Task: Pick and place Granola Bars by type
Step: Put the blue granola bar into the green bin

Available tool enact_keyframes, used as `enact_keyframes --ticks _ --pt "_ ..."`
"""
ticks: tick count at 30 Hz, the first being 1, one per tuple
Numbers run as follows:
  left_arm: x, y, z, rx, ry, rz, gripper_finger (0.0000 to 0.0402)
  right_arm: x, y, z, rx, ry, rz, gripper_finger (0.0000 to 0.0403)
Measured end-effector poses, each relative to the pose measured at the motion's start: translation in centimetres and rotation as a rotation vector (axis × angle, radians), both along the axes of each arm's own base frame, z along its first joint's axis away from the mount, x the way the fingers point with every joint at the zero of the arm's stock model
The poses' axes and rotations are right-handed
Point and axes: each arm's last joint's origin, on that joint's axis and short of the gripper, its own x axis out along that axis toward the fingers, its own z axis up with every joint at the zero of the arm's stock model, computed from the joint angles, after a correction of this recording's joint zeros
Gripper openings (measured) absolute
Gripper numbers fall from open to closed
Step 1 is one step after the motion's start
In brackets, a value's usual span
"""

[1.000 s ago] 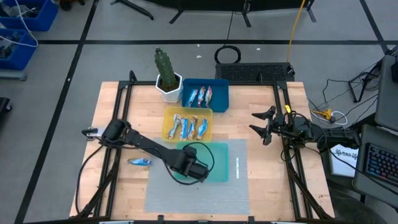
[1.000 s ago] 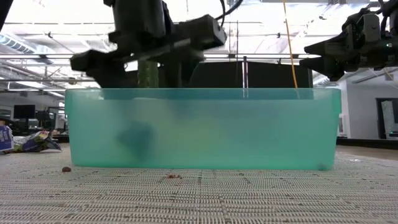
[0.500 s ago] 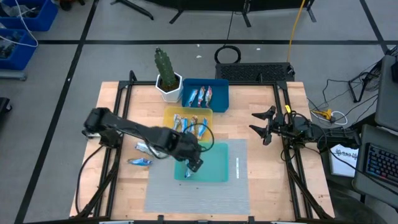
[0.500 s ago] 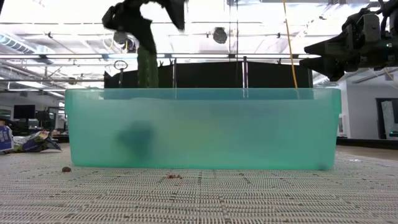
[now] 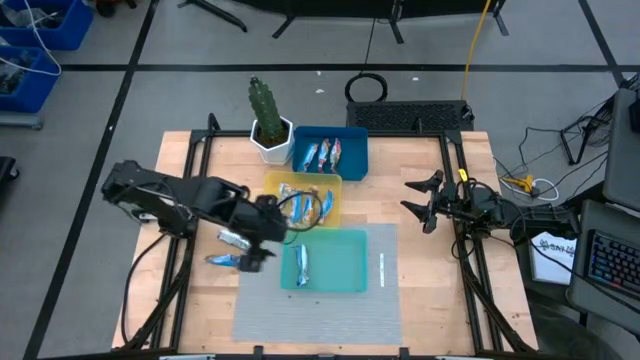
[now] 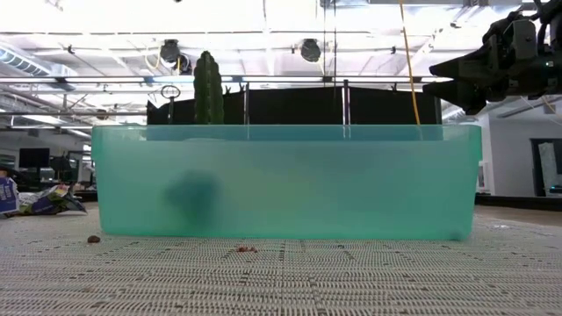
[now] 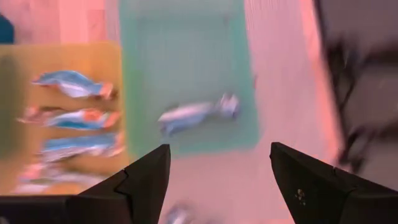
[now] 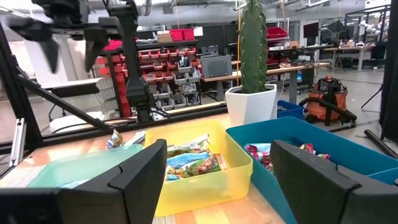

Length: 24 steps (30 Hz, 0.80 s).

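Note:
One silver-blue granola bar (image 5: 302,263) lies flat on the floor of the teal tray (image 5: 345,285); it also shows in the left wrist view (image 7: 193,114). Several bars lie in the yellow tray (image 5: 272,187) and in the blue tray (image 5: 352,145). Two more bars (image 5: 226,260) lie on the bare wood left of the teal tray. My left gripper (image 5: 254,256) hangs open and empty over the table between those loose bars and the teal tray, its fingers (image 7: 146,180) spread wide. My right gripper (image 5: 421,205) waits open and empty at the table's right side.
A cactus in a white pot (image 5: 268,128) stands at the far left beside the blue tray. A grey mesh mat (image 5: 320,320) lies under the teal tray toward the near edge. A small white strip (image 5: 381,265) lies on the mat just right of the teal tray.
My left gripper has risen out of the teal tray and gone toward the table's left edge, over the loose bars on the wood. The bar it was over now lies alone on the teal tray's floor. My right arm has kept still.

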Motion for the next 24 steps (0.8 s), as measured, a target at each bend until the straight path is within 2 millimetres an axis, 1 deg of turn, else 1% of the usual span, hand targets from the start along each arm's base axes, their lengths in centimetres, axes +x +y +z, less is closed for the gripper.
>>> enact_keyframes --ticks 3,6,9,14,18,24 --pt "-2.0 0.6 0.4 0.146 0.056 -0.144 0.0274 0.0 0.0 0.0 0.0 0.001 0.0 0.0279" --pt "-3.5 1.3 0.6 0.275 0.093 -0.203 0.0278 0.0 0.0 0.0 0.0 0.001 0.0 0.0279" --pt "-4.8 1.9 -0.1 0.356 0.109 -0.239 0.0283 0.0 0.0 0.0 0.0 0.0 0.0 0.0279" --pt "-7.2 2.6 -3.3 0.394 0.18 -0.285 0.029 0.0 0.0 0.0 0.0 -0.001 0.0 0.0279" --pt "-9.0 3.1 -6.0 0.41 0.22 -0.317 0.0284 0.0 0.0 0.0 0.0 0.0 0.0 0.0279" --pt "-10.8 3.4 -10.1 0.387 0.256 -0.383 0.0283 0.0 0.0 0.0 0.0 0.0 0.0 0.0279"
